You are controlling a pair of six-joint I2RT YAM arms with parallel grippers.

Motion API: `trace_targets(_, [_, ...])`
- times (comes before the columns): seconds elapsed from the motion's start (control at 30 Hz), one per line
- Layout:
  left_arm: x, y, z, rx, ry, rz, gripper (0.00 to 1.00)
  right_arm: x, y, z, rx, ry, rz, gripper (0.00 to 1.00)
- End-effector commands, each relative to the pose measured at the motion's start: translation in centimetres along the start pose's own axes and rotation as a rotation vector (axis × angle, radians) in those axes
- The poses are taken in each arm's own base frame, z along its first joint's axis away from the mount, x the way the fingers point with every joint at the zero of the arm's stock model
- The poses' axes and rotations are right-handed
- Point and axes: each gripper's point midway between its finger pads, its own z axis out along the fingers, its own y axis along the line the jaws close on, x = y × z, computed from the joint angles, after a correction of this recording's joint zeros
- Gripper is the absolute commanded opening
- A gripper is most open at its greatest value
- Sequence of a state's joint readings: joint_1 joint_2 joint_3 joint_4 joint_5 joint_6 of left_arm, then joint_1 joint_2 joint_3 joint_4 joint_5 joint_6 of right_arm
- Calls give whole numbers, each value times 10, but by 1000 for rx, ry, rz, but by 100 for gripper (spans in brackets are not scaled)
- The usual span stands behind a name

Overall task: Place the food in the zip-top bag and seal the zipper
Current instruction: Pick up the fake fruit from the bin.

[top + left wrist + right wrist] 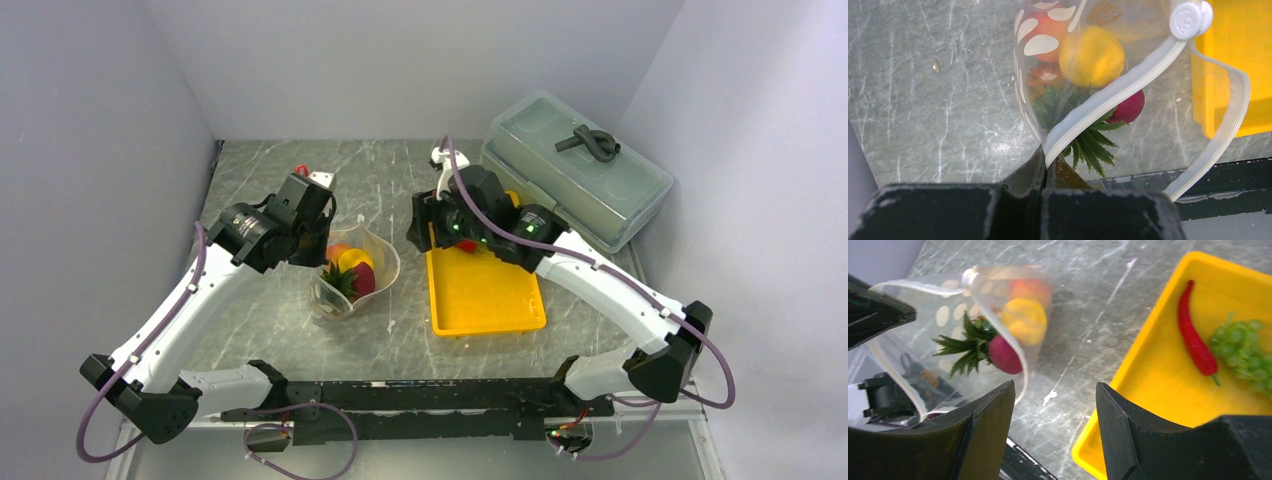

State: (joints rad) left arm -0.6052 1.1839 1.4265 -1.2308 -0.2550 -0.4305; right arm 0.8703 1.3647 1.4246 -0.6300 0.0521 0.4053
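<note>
The zip-top bag (360, 268) stands on the table with its mouth open. My left gripper (318, 240) is shut on the zipper (1118, 90) at the mouth's end, its fingertips (1040, 162) pinching the strip. Inside the bag are the lemon (1091, 56), the orange round fruit (1045, 25), the pineapple's green crown (1088, 142) and a dark red round piece (1128, 107). My right gripper (1054, 390) is open and empty, over the table between the bag (973, 330) and the tray. The chili pepper (1195, 340) and grape bunch (1243, 347) lie in the tray.
The yellow tray (485, 295) sits right of the bag. A grey-green lidded box (575, 165) stands at the back right. The white zipper slider (1188, 19) sits on the strip. Walls close in on the left, back and right.
</note>
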Motion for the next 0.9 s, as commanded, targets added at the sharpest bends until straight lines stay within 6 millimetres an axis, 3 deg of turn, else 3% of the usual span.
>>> trace_targets(0.0, [-8, -2, -6, 24, -41, -13, 0, -19, -29, -24, 83, -64, -18, 64])
trace_targets(0.2, [-6, -1, -7, 23, -39, -12, 0, -9, -71, -28, 167, -46, -5, 64])
trace_targets(0.37, [-6, 0, -7, 20, -41, -13, 0, 1, -101, -19, 210, -19, 21, 65])
trace_targets(0.87, [-2, 6, -10, -1, -44, -16, 0, 36, -150, 52, 320, 159, 18, 64])
